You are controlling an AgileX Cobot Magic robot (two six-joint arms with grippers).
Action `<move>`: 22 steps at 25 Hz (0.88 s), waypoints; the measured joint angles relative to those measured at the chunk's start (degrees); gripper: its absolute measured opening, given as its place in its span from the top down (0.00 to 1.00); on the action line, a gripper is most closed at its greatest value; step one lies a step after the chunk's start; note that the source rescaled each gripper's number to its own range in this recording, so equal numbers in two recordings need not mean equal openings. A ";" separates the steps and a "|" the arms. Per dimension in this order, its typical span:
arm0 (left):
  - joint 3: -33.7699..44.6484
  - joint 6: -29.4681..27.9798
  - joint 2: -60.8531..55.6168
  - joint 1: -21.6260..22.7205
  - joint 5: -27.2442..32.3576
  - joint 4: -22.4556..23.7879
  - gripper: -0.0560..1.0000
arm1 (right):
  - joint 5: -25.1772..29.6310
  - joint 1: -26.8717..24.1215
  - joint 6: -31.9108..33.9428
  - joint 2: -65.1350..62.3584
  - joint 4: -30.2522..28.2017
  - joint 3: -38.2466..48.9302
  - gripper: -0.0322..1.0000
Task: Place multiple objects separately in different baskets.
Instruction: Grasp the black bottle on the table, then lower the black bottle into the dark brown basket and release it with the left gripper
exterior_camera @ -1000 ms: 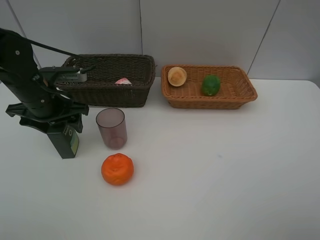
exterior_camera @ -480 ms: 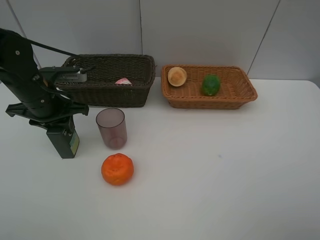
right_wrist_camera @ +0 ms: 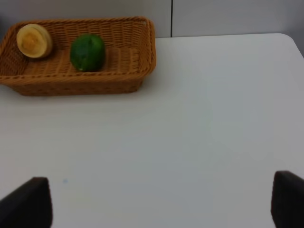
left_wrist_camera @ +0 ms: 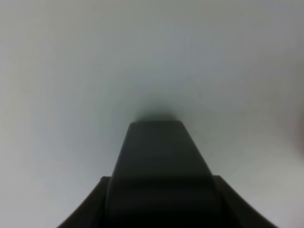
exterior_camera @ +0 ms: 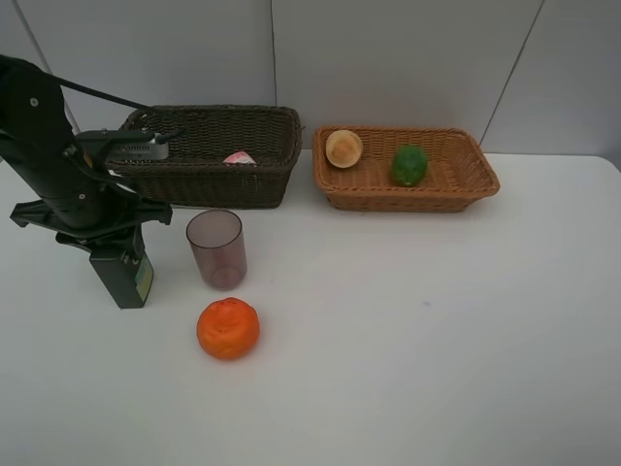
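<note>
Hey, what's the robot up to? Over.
Left gripper shut on dark green box, standing on table. Right gripper open, empty. Mauve cup close beside box.

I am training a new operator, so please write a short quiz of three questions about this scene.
1. True or false: the lime lies in the tan basket.
2. Which is nearest the tangerine? A) mauve cup B) peach C) dark basket
3. How many items stand on the table outside both baskets?
Key: 1 true; 2 A; 3 three: mauve cup, tangerine, box.
</note>
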 joint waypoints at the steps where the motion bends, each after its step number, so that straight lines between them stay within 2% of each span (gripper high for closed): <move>1: 0.00 0.00 0.00 0.00 0.00 0.00 0.52 | 0.00 0.00 0.00 0.00 0.00 0.00 0.00; 7: -0.12 0.00 -0.06 0.00 0.95 0.00 0.52 | 0.00 0.00 0.00 0.00 0.00 0.00 0.00; 10: -1.67 -0.04 -0.71 0.00 4.65 0.00 0.52 | 0.00 0.00 0.00 0.00 0.00 0.00 0.00; 18: -16.90 -0.06 -2.52 0.00 16.69 0.00 0.52 | 0.00 0.00 0.00 0.00 0.00 0.00 0.00; 22: -26.33 -0.06 -2.07 0.00 17.98 0.15 0.52 | 0.00 0.00 0.00 0.00 0.00 0.00 0.00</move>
